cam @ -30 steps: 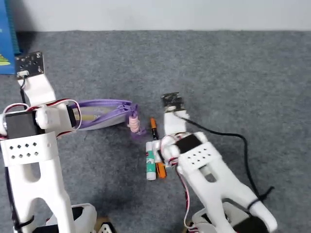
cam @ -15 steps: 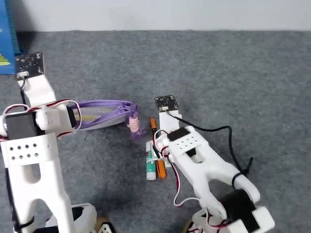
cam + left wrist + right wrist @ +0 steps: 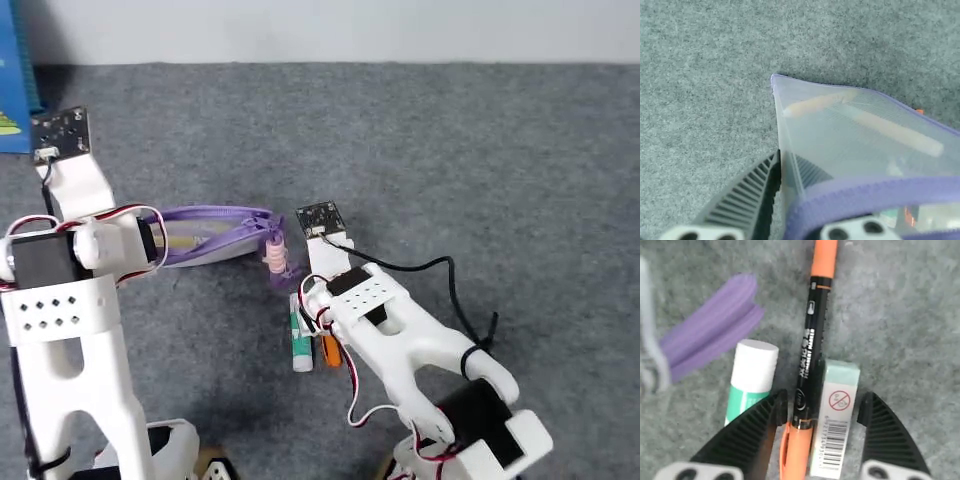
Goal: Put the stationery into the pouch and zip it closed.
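Note:
A translucent pouch [image 3: 205, 236] with a purple zip edge lies left of centre, a pink charm [image 3: 275, 256] hanging at its mouth. My left gripper [image 3: 787, 167] is shut on the pouch's [image 3: 850, 135] far corner; pale pencils show through its wall. Below the mouth lie a glue stick [image 3: 300, 345], an orange and black pen [image 3: 810, 347] and a mint eraser [image 3: 836, 412]. My right gripper [image 3: 822, 415] is open low over them, with the pen and eraser between its fingers and the glue stick [image 3: 752, 375] just outside one finger.
Grey carpet covers the table [image 3: 480, 160]. A blue board [image 3: 15, 90] stands at the back left corner. A black cable [image 3: 440, 275] loops off the right arm. The purple zip end [image 3: 715, 332] lies near the glue stick's cap.
The right arm has swung left and come down over the stationery, nudging the glue stick slightly left. The left arm and pouch have not moved.

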`<state>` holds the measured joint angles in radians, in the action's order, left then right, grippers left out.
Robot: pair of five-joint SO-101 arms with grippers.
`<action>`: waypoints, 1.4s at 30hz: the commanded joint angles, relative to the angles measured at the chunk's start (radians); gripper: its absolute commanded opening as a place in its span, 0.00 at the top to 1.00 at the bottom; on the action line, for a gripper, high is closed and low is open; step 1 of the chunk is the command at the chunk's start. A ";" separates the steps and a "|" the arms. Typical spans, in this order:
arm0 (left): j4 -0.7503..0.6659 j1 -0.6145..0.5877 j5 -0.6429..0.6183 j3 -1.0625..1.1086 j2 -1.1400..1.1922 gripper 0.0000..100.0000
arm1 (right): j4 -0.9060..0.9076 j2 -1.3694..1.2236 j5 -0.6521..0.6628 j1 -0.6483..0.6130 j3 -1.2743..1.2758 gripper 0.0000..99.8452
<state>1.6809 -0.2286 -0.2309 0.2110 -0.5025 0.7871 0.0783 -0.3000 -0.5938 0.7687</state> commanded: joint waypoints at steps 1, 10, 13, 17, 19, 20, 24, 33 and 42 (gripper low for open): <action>-0.029 0.002 0.006 0.001 -0.011 0.99 | -0.013 0.005 0.008 0.005 -0.044 0.76; -0.023 0.002 0.006 0.001 -0.011 0.99 | -0.012 0.004 0.049 0.027 -0.046 0.91; -0.023 0.002 0.006 0.001 -0.011 0.99 | -0.001 0.021 0.063 0.028 -0.046 0.99; -0.023 0.002 0.006 0.001 -0.011 0.99 | 0.073 0.096 0.064 0.028 -0.044 1.00; -0.023 0.002 0.006 0.001 -0.011 0.99 | 0.127 0.166 0.064 0.028 -0.043 0.99; -0.023 0.002 0.006 0.001 -0.011 0.99 | 0.159 0.208 0.064 0.028 -0.043 0.99; -0.023 0.002 0.006 0.001 -0.011 0.99 | 0.277 0.406 0.064 0.030 -0.041 0.99; -0.021 0.002 0.006 0.001 -0.011 0.99 | 0.343 0.885 0.100 0.048 -0.041 0.99; -0.021 0.002 0.006 0.001 -0.011 0.99 | 0.263 1.150 0.095 -0.018 -0.041 0.99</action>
<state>1.6809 -0.2286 -0.2309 0.2110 -0.5025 1.1001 1.1523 -0.2110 -0.5754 0.7702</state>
